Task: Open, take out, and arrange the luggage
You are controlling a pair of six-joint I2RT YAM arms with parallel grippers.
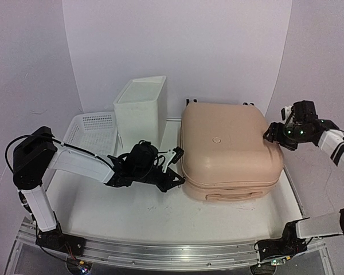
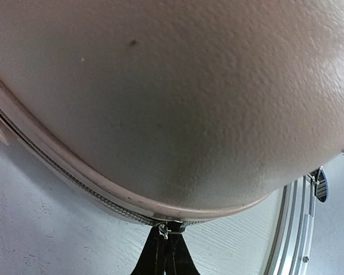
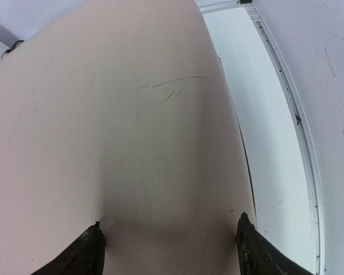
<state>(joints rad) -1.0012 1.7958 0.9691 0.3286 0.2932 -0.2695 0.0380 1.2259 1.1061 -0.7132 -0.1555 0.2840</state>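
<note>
Left gripper [image 2: 167, 255]: clenched on the zipper pull [image 2: 165, 229] at the near-left corner of the luggage [image 1: 229, 146], low over the counter [image 1: 132, 212].
Right gripper [image 3: 172, 252]: released, its fingers spread wide over the top shell at the luggage's right edge; whether they touch the shell cannot be told.
Counter: white, with a metal rail along its near edge.
Luggage: peach-pink hard shell, lying flat and shut on the right half of the counter, with a recessed handle on the side facing the near edge.
Box [image 1: 140, 112]: white plastic, upright, just beside the luggage's far-left corner.
Basket [image 1: 94, 129]: white mesh, low, just left of the box at the far-left side.
Zipper seam [image 2: 74, 177]: follows the pale rim under the rounded shell and curves down to the pull.
Zipper pull: small metal piece, pinched right at the fingertips.
</note>
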